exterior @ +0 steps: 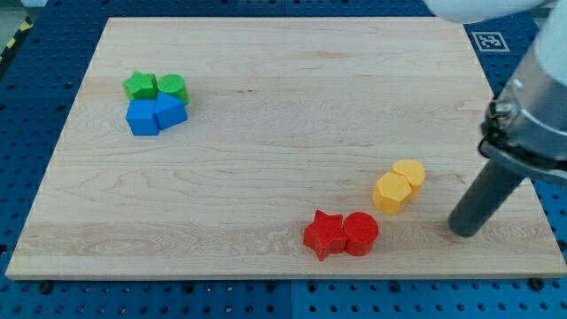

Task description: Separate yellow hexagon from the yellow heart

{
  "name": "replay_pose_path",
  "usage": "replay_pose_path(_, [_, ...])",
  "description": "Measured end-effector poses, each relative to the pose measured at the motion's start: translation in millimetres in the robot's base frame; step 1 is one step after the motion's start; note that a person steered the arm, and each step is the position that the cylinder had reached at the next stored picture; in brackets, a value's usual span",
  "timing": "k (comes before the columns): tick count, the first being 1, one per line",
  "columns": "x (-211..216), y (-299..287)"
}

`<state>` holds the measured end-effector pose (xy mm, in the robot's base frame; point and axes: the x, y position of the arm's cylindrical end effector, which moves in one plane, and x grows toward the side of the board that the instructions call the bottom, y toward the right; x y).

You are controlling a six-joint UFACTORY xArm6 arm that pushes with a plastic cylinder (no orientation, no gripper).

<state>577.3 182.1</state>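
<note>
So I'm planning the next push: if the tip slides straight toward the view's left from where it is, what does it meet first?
Probably the lower yellow block, which touches the upper yellow block. My tip sits to their right and slightly lower, so it may only clip that block's lower edge or pass on to the red cylinder.

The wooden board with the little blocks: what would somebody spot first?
Probably the thick dark rod at the view's right, with my tip resting on the pale wooden board just right of the two touching yellow blocks, the yellow hexagon and the yellow heart. Next, the red star beside the red cylinder at the view's bottom.
</note>
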Motion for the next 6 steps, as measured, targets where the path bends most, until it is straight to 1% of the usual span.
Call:
replay_pose_path(1, [-18.5, -40.2])
replay_pose_path(2, [-53.0, -68.5])
replay_pose_path(3, [-49.2, -73.6])
replay_pose_path(4, [-31.5, -80.1])
replay_pose_path(5, [-43.6, -125.3])
replay_pose_path(6, [-69.3, -148.1])
